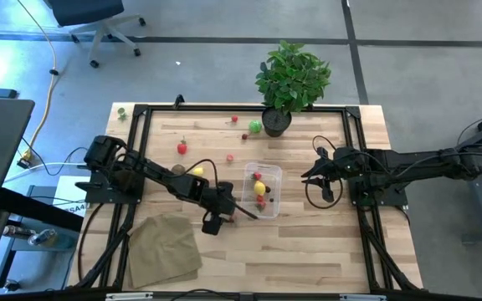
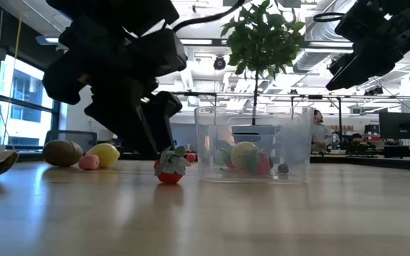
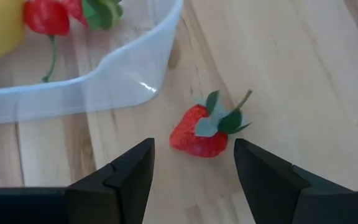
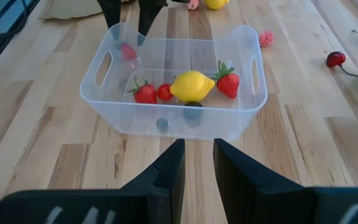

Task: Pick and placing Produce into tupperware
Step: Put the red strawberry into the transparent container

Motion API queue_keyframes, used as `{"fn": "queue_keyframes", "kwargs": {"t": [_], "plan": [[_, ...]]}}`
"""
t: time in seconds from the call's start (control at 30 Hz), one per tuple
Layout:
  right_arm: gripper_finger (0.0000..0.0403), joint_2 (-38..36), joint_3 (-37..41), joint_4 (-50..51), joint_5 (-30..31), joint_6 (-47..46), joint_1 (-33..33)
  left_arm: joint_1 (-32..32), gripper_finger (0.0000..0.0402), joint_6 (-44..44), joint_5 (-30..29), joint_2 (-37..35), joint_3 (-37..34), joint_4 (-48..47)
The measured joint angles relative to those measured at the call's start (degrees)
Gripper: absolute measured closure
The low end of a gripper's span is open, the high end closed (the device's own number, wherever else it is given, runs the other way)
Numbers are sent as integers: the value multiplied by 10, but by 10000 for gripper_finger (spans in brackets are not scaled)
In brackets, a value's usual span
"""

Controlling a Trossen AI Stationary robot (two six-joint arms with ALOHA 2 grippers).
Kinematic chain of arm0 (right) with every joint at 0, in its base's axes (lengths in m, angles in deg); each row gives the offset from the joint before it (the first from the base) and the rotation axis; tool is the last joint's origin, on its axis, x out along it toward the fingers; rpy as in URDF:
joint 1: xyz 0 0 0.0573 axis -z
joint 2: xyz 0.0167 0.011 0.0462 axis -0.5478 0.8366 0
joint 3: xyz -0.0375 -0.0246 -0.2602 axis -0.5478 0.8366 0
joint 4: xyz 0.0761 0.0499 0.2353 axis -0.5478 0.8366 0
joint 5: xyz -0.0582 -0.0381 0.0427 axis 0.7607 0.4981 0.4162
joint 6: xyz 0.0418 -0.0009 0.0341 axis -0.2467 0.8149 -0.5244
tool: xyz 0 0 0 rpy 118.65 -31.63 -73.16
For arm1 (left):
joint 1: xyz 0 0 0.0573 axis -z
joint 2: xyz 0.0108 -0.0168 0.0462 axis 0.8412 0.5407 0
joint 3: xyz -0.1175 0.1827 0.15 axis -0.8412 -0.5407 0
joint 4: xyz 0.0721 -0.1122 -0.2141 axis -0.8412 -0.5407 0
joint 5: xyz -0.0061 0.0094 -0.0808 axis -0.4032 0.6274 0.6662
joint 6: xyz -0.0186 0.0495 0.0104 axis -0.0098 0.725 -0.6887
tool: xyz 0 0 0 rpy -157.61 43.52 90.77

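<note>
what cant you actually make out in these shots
- High view: the left gripper covers the strawberry beside the tupperware, so the berry barely shows there.
- Low view: the same gripper is a dark backlit mass; its fingers blur together.
- Left wrist view: the picture's edge cuts off most of the tupperware.
- Right wrist view: a small dark item under the lemon is too small to name.

A potted plant (image 1: 289,84) stands at the table's (image 1: 366,259) far edge (tan cloth (image 1: 164,248) near).
</note>
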Motion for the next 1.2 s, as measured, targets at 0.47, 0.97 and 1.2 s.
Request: {"fn": "queue_keyframes", "kwargs": {"t": [0.47, 0.97, 1.2], "plan": [[329, 0, 0, 0, 0, 0, 0, 2, 190, -21, 15, 42, 6, 51], [329, 1, 0, -1, 0, 0, 0, 2, 190, -14, 31, 67, 7, 68], [329, 1, 0, 0, 0, 0, 0, 2, 195, -15, 28, 68, 6, 75]]}}
